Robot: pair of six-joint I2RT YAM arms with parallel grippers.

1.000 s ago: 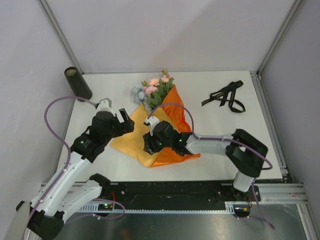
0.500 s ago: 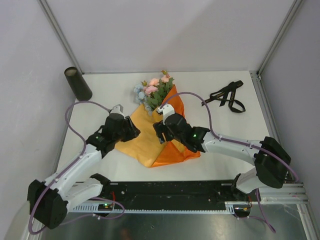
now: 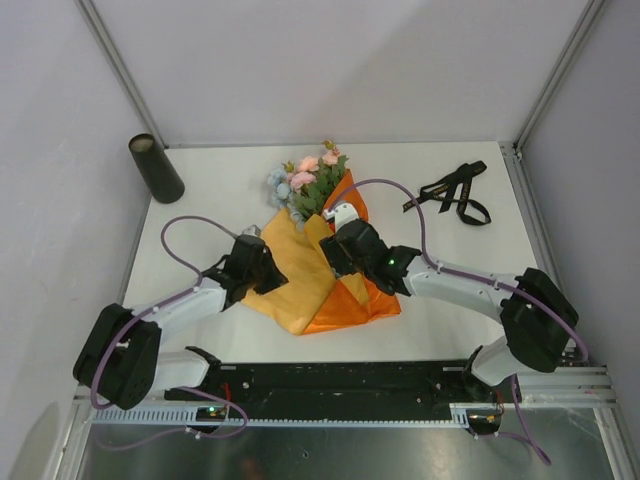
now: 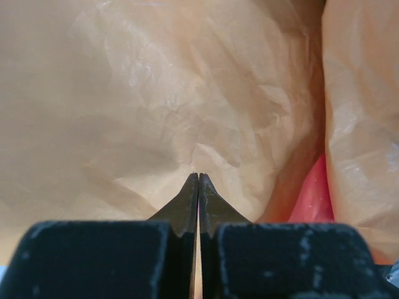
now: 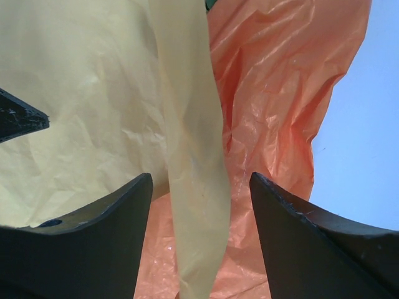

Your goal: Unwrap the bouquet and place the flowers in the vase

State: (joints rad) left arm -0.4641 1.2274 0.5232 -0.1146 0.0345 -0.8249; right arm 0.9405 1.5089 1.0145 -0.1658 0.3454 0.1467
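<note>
Flowers (image 3: 308, 180) in orange paper (image 3: 300, 290), vase (image 3: 156, 168) apart

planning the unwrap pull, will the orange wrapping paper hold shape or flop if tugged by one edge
Likely floppy: the wrapping paper is creased, with a loose fold between the right gripper's jaws. Probably light and slick, given its sheen.

Bright even light, soft shadows, sharp focus
</note>
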